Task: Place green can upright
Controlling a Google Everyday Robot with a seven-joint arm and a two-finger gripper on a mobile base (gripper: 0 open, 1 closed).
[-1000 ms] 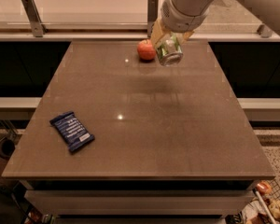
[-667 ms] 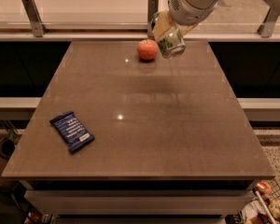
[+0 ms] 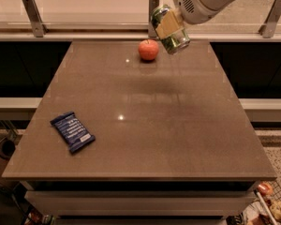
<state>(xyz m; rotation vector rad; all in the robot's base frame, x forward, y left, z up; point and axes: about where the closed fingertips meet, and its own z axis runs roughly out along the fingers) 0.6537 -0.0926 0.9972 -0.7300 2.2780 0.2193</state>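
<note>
- Progress check: the green can point(image 3: 177, 40) is completely off the bench point(image 3: 145, 125). It's hanging in the air over the far edge, just right of and above the red apple point(image 3: 148, 49). So the pickup half looks done to me, but the actual placing isn't.
- The can's tilted, with its top end leaning up and to the left, nowhere near upright yet. My read of what's left: turn it vertical, bring it down onto a bare bit of bench, let go.
- The gripper point(image 3: 169, 24) is up at that far edge too, reaching in from the upper right. The jaws are clamped on the can's sides, only as wide as the can itself. I can see one tan pad point(image 3: 167, 22) lying across it. They're touching nothing else.
- The blue snack packet point(image 3: 72, 131) sits way off at the near left, so it's no bother.
</note>
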